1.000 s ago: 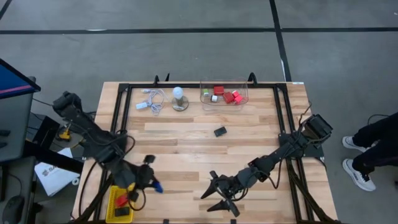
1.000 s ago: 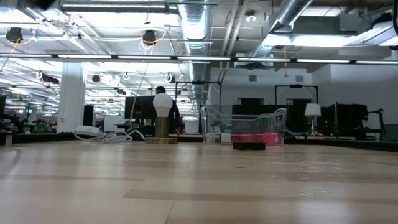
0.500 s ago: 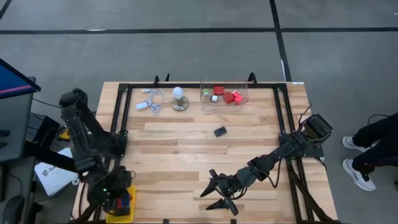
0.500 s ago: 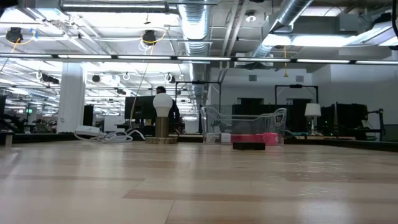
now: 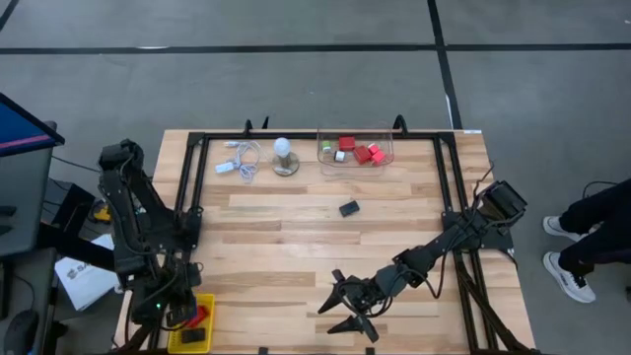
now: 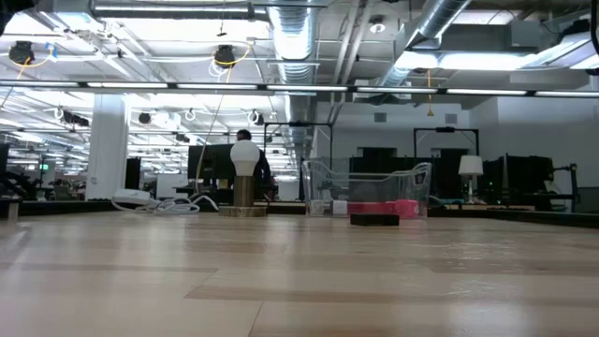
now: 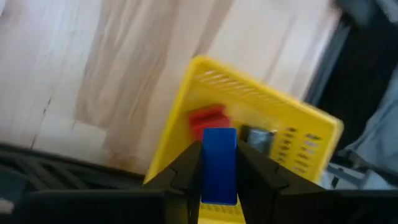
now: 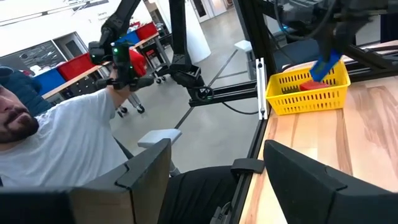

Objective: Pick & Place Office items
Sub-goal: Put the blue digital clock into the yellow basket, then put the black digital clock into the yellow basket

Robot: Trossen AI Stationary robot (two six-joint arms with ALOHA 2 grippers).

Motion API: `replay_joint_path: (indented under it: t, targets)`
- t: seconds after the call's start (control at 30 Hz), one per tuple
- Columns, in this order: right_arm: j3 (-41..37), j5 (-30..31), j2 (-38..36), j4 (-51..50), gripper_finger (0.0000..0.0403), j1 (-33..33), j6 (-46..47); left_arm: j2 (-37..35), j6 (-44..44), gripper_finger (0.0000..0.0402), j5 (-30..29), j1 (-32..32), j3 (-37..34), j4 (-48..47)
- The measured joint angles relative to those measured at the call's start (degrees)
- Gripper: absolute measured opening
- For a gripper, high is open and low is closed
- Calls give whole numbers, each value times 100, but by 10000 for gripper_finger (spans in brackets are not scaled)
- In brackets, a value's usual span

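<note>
I have the left gripper point(image 7: 217, 180) clamped on the blue block point(image 7: 218, 163), poised over the yellow basket point(image 5: 202, 308), which holds a red block point(image 7: 207, 118) and a black one. Still left: the black block point(image 5: 349, 208) mid-table and several in the clear bin point(image 5: 355, 152). The right gripper point(image 5: 347, 308) waits spread wide, empty.

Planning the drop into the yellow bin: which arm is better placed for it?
Left. Its gripper already holds the blue block above the yellow bin; the right gripper rests open, mid-table, holding nothing.
</note>
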Motion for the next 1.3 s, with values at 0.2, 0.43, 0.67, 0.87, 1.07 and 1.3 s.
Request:
replay_joint_path:
  t: [0.2, 0.43, 0.67, 0.87, 1.07, 1.3]
  targets:
    - [0, 0, 0, -4, 249, -4, 40, 0, -130, 130, 86, 0, -316, 255]
    - [0, 2, 2, -4, 249, -4, 42, -40, 22, 215, -133, 0, -321, 394]
    - [0, 2, 2, -4, 249, -4, 42, -52, 649, 265, -368, 2, -321, 1191]
    - [0, 2, 2, -17, 249, -4, 42, -52, 765, 269, -371, 2, -321, 1325]
    - [0, 2, 2, -22, 249, -4, 42, -52, 1162, 269, -540, 17, -321, 1718]
    - [0, 5, 2, -27, 249, -4, 37, -52, 1521, 269, -1041, 52, -321, 1595]
